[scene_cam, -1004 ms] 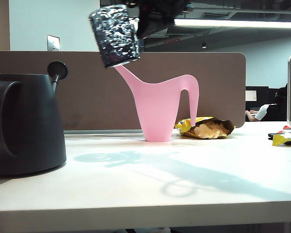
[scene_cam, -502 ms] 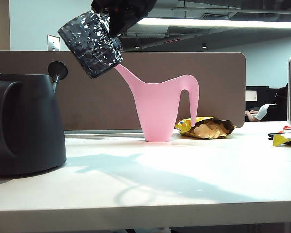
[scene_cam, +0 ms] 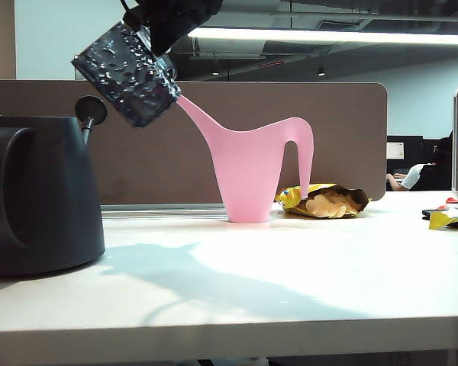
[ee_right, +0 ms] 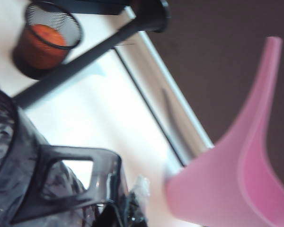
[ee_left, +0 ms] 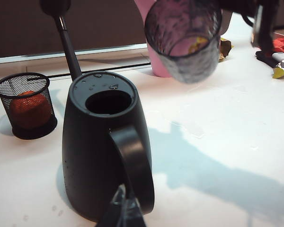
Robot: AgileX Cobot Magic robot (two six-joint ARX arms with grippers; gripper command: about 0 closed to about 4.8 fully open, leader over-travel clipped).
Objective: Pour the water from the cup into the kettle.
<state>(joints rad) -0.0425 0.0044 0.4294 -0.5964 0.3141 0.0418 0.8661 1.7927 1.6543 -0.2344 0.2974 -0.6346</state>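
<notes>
The cup, a dimpled glass mug, hangs high in the air just right of the kettle's knob. It is tipped so its mouth faces up and toward the kettle. My right gripper is shut on the cup's dark handle. In the right wrist view the right gripper shows only as a dark blur. The black kettle stands at the table's left, its round top opening uncovered. From the left wrist view the cup hovers beyond the kettle. My left gripper is shut, close before the kettle's handle.
A pink watering can stands behind the cup's path, with a chip bag beside it. A black mesh basket holding something orange sits beyond the kettle. Wrappers lie at the far right. A brown partition backs the table.
The right gripper has carried the cup leftward toward the kettle and tipped it further, mouth leaning to the kettle. The left gripper and kettle have stayed put.
</notes>
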